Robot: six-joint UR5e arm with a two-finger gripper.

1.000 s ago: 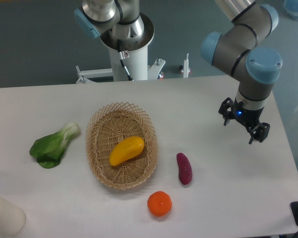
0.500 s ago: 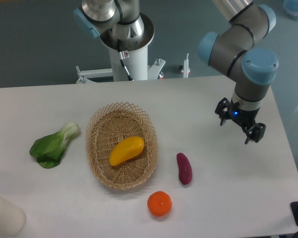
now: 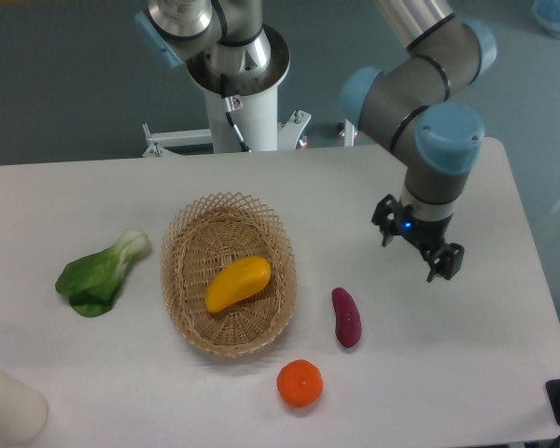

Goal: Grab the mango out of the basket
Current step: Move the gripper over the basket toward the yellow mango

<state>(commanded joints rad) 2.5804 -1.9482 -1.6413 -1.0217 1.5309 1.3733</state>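
The yellow mango lies tilted in the middle of the oval wicker basket at the table's centre left. My gripper hangs above the table well to the right of the basket, its two fingers spread open with nothing between them. It is far from the mango.
A dark purple oblong vegetable lies just right of the basket. A round orange fruit sits near the front edge. A leafy green lies left of the basket. A white cylinder stands at the front left corner.
The arm has swung left, carrying the open gripper from the right side of the table toward the centre. The produce has not moved.
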